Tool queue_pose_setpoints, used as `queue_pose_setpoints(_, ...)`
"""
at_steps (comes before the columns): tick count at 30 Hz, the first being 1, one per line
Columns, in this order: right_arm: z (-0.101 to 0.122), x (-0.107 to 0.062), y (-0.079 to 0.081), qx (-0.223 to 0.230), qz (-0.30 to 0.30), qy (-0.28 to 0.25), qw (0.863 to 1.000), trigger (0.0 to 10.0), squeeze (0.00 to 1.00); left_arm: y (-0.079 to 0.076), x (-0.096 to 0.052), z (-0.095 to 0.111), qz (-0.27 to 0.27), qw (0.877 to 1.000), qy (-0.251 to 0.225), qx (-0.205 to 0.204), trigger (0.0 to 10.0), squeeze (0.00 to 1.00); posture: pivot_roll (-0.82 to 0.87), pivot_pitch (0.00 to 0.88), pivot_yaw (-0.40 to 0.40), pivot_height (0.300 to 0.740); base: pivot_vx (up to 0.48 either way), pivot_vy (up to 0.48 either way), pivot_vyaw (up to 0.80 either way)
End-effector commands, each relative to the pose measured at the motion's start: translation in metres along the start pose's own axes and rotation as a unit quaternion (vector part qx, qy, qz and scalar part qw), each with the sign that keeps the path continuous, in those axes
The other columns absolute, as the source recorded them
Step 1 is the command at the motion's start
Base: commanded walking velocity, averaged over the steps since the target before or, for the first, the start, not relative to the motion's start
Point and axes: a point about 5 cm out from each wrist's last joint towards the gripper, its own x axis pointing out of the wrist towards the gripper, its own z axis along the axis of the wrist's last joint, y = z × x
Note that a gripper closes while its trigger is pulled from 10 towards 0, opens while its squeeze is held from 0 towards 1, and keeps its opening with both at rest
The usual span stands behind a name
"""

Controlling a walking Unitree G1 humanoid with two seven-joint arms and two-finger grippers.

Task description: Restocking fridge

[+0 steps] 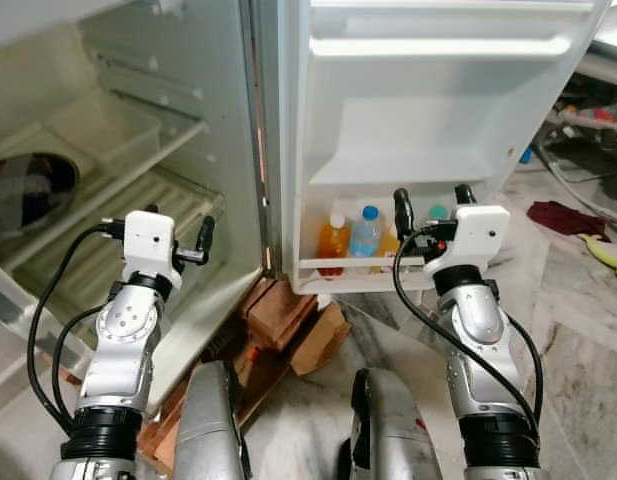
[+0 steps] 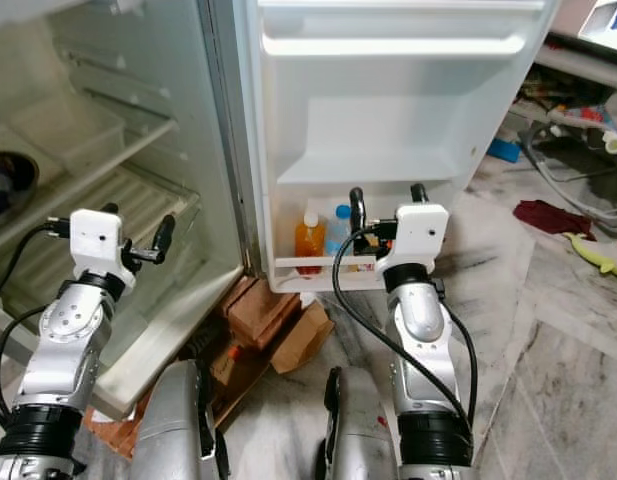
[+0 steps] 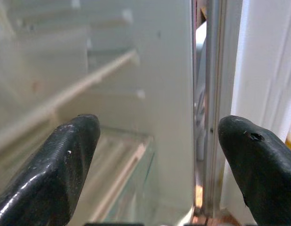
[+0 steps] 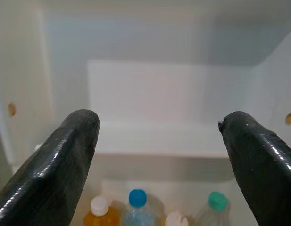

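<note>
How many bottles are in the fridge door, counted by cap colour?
White cap: 2, an orange drink bottle and another bottle
Blue cap: 1, clear bottle
Green cap: 1, clear bottle
Total: 4 bottles on the lowest door shelf

Cardboard boxes [image 1: 288, 320]: lay flattened and crumpled on the floor.
Dark red cloth [image 1: 561, 216]: lay bunched on the marble floor [image 1: 578, 330].
Yellow object [image 1: 606, 252]: just beside the cloth.
</note>
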Motion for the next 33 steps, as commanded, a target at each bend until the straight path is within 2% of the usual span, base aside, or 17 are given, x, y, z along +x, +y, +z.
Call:
queue_pose_setpoints(1, 0.007, 0.002, 0.001, 0.001, -0.009, -0.011, 1.0, 10.0, 0.0, -0.001, 0.003, 0.007, -0.009, 1.0, -0.014, 0.003, 10.0, 0.0, -0.03, 0.0, -0.03, 0.685, 0.0, 0.0, 0.0)
queue_pose_setpoints(6, 0.0, 0.0, 0.001, 0.007, -0.018, 0.011, 1.0, 10.0, 0.0, 0.003, -0.004, -0.001, -0.003, 1.0, 0.002, 0.006, 10.0, 0.0, -0.02, 0.0, -0.029, 0.71, 0.0, 0.0, 0.0)
queue_pose_setpoints(10, -0.006, 0.002, -0.005, 0.006, -0.035, 0.036, 0.999, 10.0, 0.0, 0.001, -0.01, -0.008, 0.0, 1.0, 0.01, 0.005, 10.0, 0.0, -0.01, 0.0, -0.047, 0.74, 0.0, 0.0, 0.0)
queue_pose_setpoints(16, -0.008, 0.007, -0.009, -0.009, -0.04, 0.055, 0.998, 10.0, 0.0, -0.006, -0.009, -0.001, -0.012, 1.0, -0.001, 0.008, 10.0, 0.0, 0.0, 0.0, -0.075, 0.74, 0.0, 0.0, 0.0)
queue_pose_setpoints(18, -0.01, 0.006, -0.01, -0.016, -0.043, 0.065, 0.997, 10.0, 0.0, -0.005, -0.008, 0.0, -0.01, 1.0, -0.004, 0.01, 10.0, 0.0, 0.0, 0.0, -0.075, 0.74, 0.0, 0.0, 0.0)
queue_pose_setpoints(23, -0.017, 0.004, -0.012, 0.0, -0.066, 0.088, 0.994, 10.0, 0.0, 0.002, -0.006, 0.001, -0.004, 1.0, -0.002, 0.016, 10.0, 0.0, 0.0, 0.0, -0.074, 0.74, 0.0, 0.0, 0.0)
queue_pose_setpoints(26, -0.018, 0.003, -0.012, -0.017, -0.058, 0.088, 0.994, 10.0, 0.0, 0.002, -0.006, 0.0, 0.001, 1.0, 0.002, 0.021, 10.0, 0.0, -0.01, 0.0, -0.068, 0.74, 0.0, 0.0, 0.0)
queue_pose_setpoints(28, -0.019, 0.002, -0.01, -0.005, -0.059, 0.09, 0.994, 10.0, 0.0, 0.0, -0.006, -0.002, 0.003, 1.0, 0.011, 0.018, 10.0, 0.0, -0.01, 0.0, -0.06, 0.74, 0.0, 0.0, 0.0)
queue_pose_setpoints(31, -0.02, 0.0, -0.008, -0.065, -0.063, 0.101, 0.991, 10.0, 0.0, -0.004, -0.007, -0.004, -0.002, 1.0, 0.014, 0.017, 10.0, 0.0, -0.01, 0.0, -0.057, 0.74, 0.0, 0.0, 0.0)
queue_pose_setpoints(33, -0.021, 0.0, 0.001, -0.08, -0.009, 0.103, 0.991, 10.0, 0.0, -0.006, -0.006, -0.004, -0.004, 1.0, 0.012, 0.021, 10.0, 0.0, -0.02, 0.0, -0.055, 0.74, 0.0, 0.0, 0.0)
